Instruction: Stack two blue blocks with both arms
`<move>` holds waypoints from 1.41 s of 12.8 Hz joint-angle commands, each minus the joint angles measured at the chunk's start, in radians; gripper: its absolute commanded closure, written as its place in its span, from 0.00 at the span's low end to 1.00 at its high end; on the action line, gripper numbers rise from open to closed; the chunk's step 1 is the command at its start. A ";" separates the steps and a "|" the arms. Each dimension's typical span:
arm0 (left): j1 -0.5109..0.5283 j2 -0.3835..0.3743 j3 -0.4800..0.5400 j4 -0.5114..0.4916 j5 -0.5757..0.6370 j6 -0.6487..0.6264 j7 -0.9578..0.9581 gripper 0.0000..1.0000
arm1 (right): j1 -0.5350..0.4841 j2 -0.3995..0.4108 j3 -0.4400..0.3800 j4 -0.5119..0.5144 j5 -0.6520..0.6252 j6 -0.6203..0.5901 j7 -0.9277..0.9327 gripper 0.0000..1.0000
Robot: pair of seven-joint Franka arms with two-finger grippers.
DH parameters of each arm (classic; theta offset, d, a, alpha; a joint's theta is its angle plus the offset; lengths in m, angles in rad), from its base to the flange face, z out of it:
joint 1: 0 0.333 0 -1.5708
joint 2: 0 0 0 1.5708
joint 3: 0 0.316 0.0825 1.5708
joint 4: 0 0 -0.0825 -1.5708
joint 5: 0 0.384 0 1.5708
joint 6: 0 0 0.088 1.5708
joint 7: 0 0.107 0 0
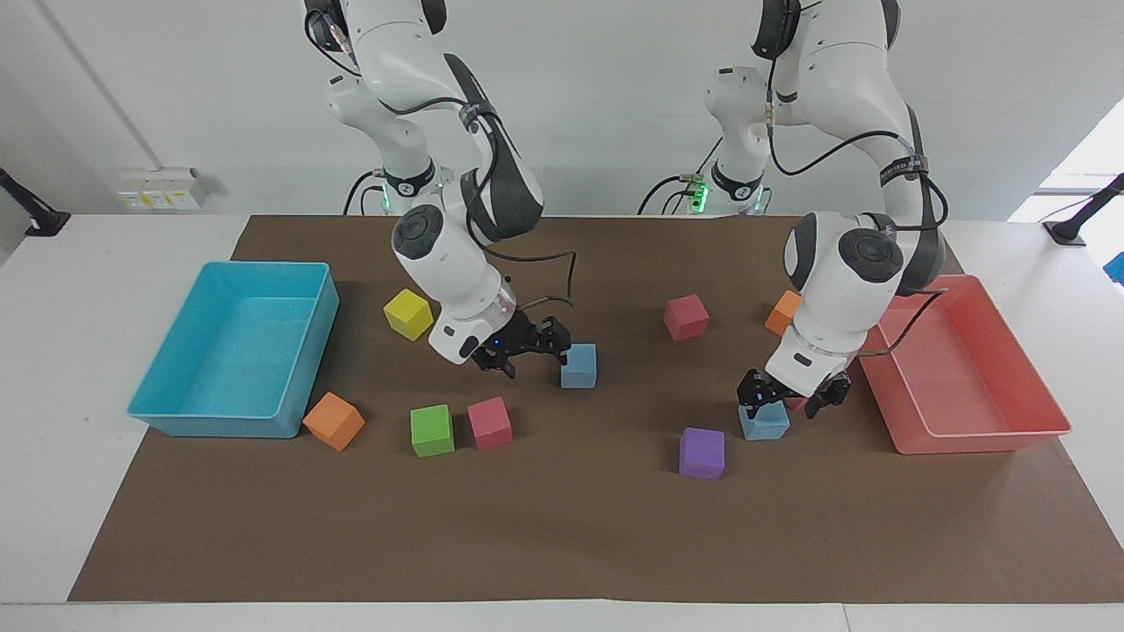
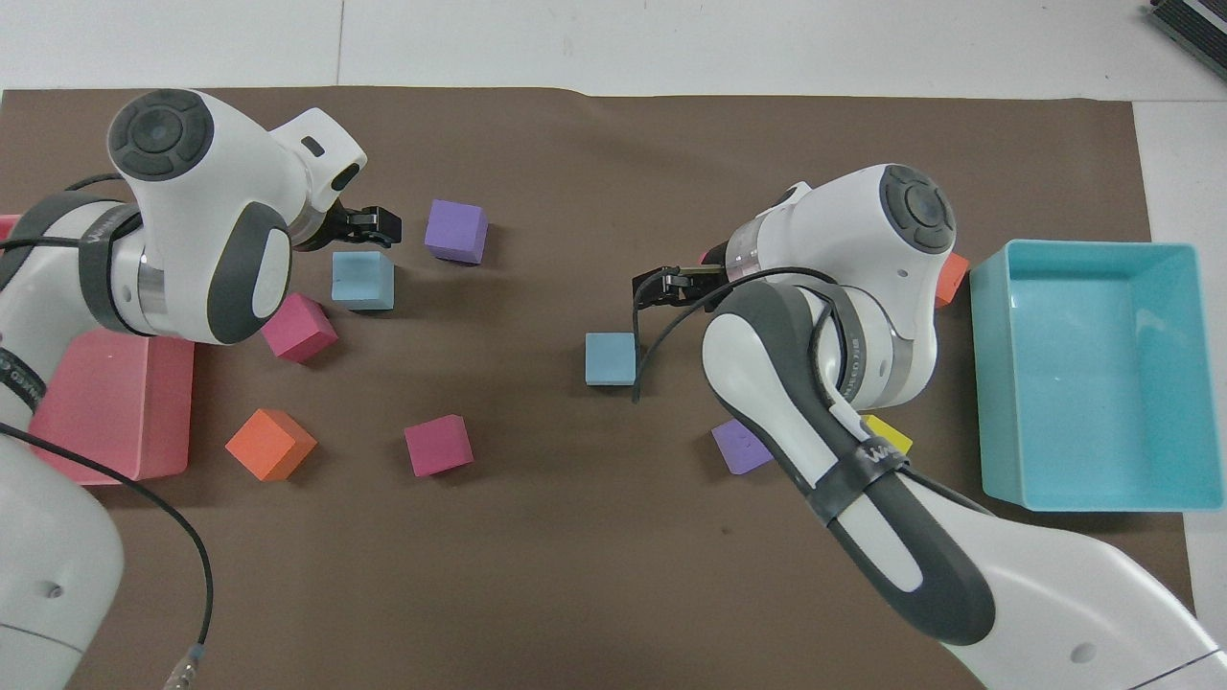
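One blue block (image 1: 579, 365) (image 2: 612, 358) sits on the brown mat mid-table. My right gripper (image 1: 524, 348) (image 2: 663, 285) hangs open and empty just beside it, toward the right arm's end of the table, not touching it. The other blue block (image 1: 764, 426) (image 2: 362, 280) rests on the mat near the pink tray. My left gripper (image 1: 786, 398) (image 2: 376, 224) is open and well above the block's top, just off its edge. Both blocks lie flat and apart from each other.
A turquoise tray (image 1: 219, 426) stands at the right arm's end, a pink tray (image 1: 975, 443) at the left arm's end. Scattered cubes: purple (image 1: 702, 453), pink (image 1: 686, 317) (image 1: 489, 423), green (image 1: 432, 430), orange (image 1: 334, 420) and yellow (image 1: 408, 313).
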 commanded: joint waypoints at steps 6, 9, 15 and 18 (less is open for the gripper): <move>-0.013 -0.019 0.012 -0.195 0.018 0.200 -0.037 0.00 | -0.084 -0.055 0.016 -0.085 0.187 -0.083 -0.254 0.44; -0.012 -0.024 0.012 -0.210 0.018 0.210 -0.039 0.00 | -0.090 -0.047 0.015 -0.094 0.187 -0.112 -0.291 0.73; -0.012 -0.025 0.012 -0.210 0.018 0.208 -0.037 0.00 | -0.093 -0.039 0.013 -0.197 0.380 -0.063 -0.381 1.00; -0.012 -0.025 0.012 -0.210 0.018 0.207 -0.039 0.07 | -0.093 -0.038 0.013 -0.247 0.503 -0.011 -0.383 1.00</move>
